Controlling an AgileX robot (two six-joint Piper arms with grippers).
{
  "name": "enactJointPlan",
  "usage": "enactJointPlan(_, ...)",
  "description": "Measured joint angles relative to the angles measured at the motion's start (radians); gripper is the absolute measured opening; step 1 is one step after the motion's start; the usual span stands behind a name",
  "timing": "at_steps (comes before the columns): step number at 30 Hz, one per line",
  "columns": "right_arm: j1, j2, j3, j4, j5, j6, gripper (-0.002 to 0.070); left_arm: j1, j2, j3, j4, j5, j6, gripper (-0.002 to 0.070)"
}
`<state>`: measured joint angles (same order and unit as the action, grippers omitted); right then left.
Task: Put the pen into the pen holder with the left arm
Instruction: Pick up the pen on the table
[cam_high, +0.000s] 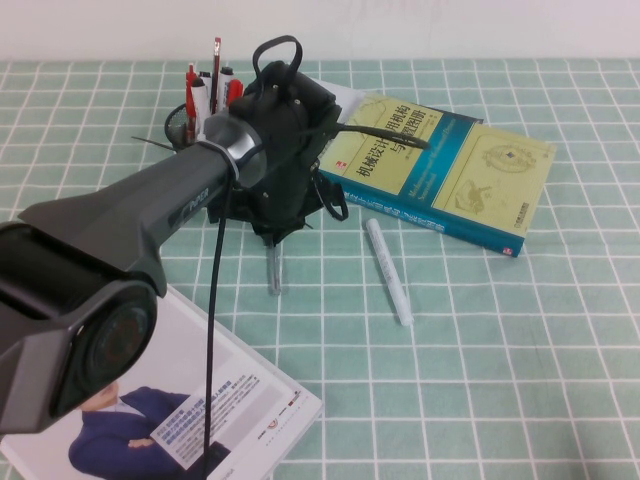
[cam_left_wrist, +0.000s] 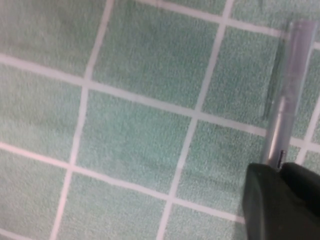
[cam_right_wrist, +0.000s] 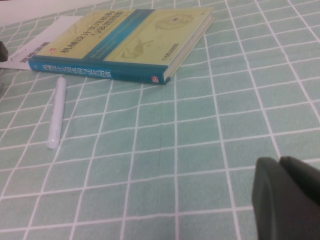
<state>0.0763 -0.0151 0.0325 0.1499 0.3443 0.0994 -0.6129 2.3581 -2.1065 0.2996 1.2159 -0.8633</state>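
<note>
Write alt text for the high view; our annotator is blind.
The left gripper is lowered over the grey pen on the green checked cloth. The pen holder stands behind; a white marker and book lie nearby.

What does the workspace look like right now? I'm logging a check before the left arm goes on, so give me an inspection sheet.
Surface: green cloth with white grid, flat.
Job's things: grey pen lying on the cloth below the left claw; pen holder behind the arm, already holding red and white pens.
Clutter: white marker lying flat; teal and yellow book; magazine at the near edge.
Grippers: left claw lowered over the pen, pen at its tips in the left wrist view; right claw low over bare cloth.
Cables: black cable hanging from the left arm.
Surroundings: pale wall behind.
</note>
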Motion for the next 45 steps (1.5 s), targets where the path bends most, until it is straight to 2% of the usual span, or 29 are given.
enactJointPlan(2,0.0,0.0,0.0,0.0,0.0,0.0,-0.002,0.0,0.0,0.0,0.001,0.0,0.018,0.0066)
enactJointPlan(7,0.0,0.0,0.0,0.0,0.0,0.0,-0.002,0.0,0.0,0.0,0.003,0.0,0.03,0.0255)
enactJointPlan(12,0.0,0.0,0.0,0.0,0.0,0.0,-0.002,0.0,0.009,0.0,0.011,-0.002,0.032,0.0302)
enactJointPlan(17,0.0,0.0,0.0,0.0,0.0,0.0,-0.002,0.0,0.015,0.0,0.011,-0.003,0.041,0.0288)
enactJointPlan(24,0.0,0.0,0.0,0.0,0.0,0.0,-0.002,0.0,0.018,-0.002,0.006,-0.006,0.075,0.0142)
enactJointPlan(31,0.0,0.0,0.0,0.0,0.0,0.0,-0.002,0.0,0.028,-0.012,-0.007,-0.006,0.137,0.0104)
enactJointPlan(34,0.0,0.0,0.0,0.0,0.0,0.0,-0.002,0.0,0.028,-0.016,-0.013,-0.006,0.167,0.0051)
enactJointPlan(45,0.0,0.0,0.0,0.0,0.0,0.0,-0.002,-0.002,-0.025,-0.081,-0.042,0.009,0.363,0.0041)
